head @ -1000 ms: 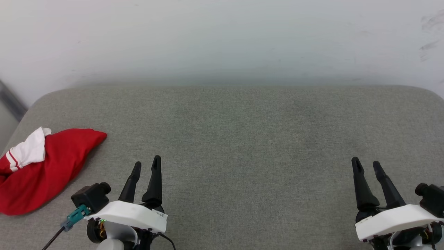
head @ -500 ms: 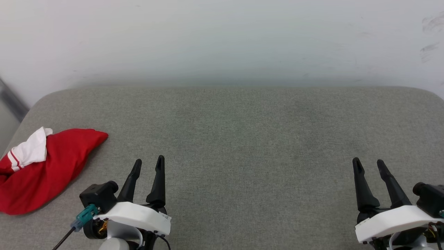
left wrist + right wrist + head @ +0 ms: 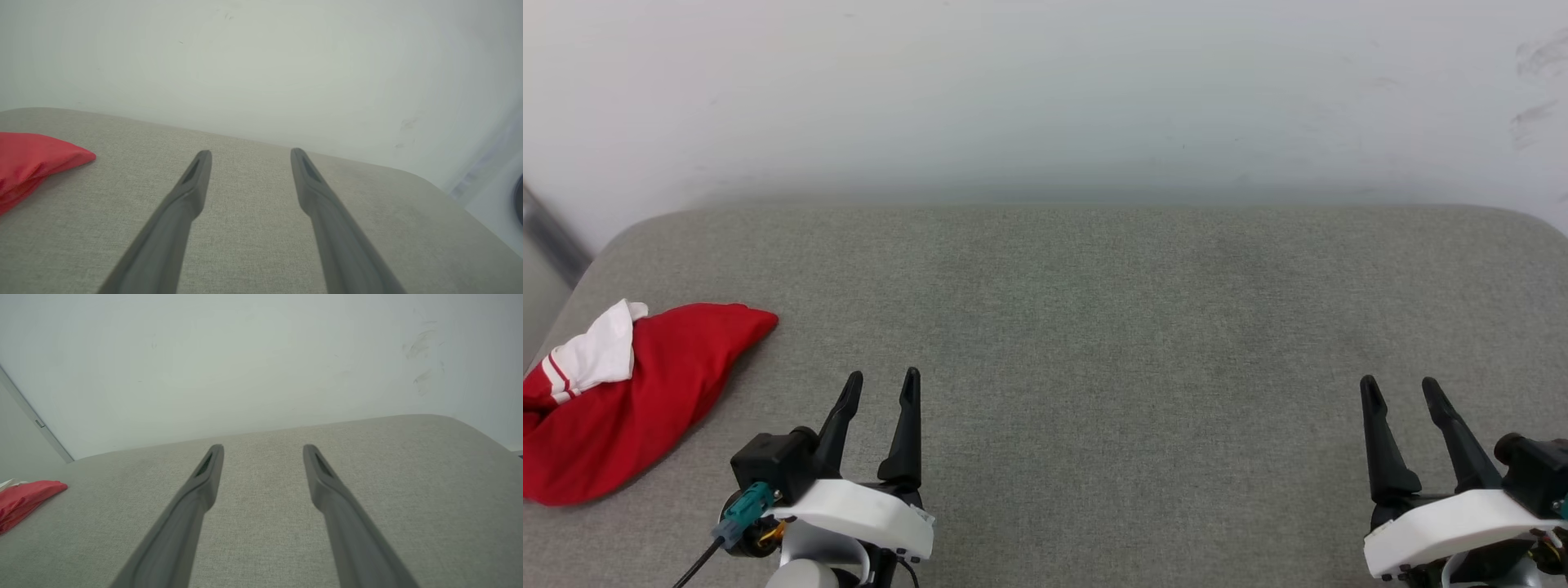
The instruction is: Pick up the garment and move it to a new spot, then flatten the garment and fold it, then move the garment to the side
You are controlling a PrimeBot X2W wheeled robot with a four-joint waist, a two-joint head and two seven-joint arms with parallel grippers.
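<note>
The bright red soft T-shirt (image 3: 637, 400) lies bunched in a rounded heap at the left edge of the grey woven-fabric cushioned surface (image 3: 1111, 327), its white red-striped sleeve (image 3: 592, 355) on top. The left gripper (image 3: 880, 382) and the right gripper (image 3: 1401, 389) hover apart from it, their dark tapered fingers parted and empty.

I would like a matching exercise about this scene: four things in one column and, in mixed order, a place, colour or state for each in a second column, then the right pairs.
Column one:
1. garment
2. left gripper
3. right gripper
4. padded surface

Column two:
a. grey woven cloth
b. open, lower right of the head view
c. bunched red heap at the left edge
d. open, beside the red heap, not touching it

Pairs: 1-c, 2-d, 3-b, 4-a
</note>
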